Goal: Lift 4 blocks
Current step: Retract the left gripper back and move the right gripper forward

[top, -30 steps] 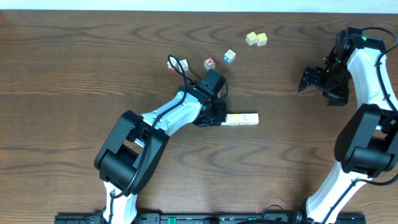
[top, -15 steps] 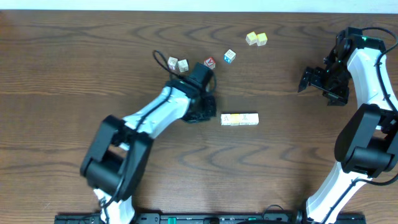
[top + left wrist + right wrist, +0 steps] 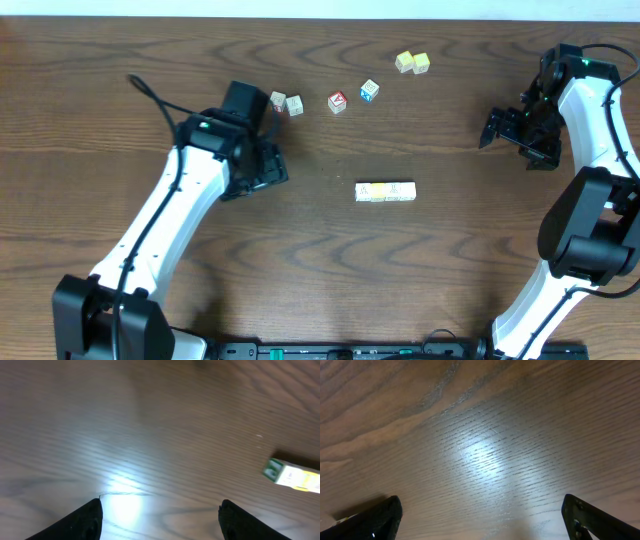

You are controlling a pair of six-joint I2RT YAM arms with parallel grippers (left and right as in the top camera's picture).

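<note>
We see a dark wood-grain bench (image 3: 120, 60). Near its middle the four blocks (image 3: 385, 191) lie in one touching row. Farther back lie two pale cubes (image 3: 293, 105), a red-faced cube (image 3: 337, 101), a blue-faced cube (image 3: 370, 90) and a yellow-green pair (image 3: 411, 62).

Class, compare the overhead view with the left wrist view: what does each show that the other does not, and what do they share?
Overhead only: the left arm and right arm; the whole row of blocks; the scattered cubes beyond it, among them a red-faced cube, a blue-faced cube and a pale yellow-green pair.
Left wrist only: the left jaws close up, wide apart with bare wood between them, and green print on the row's end face.
Both: the wooden table and the row, though the wrist view catches just its end.
</note>
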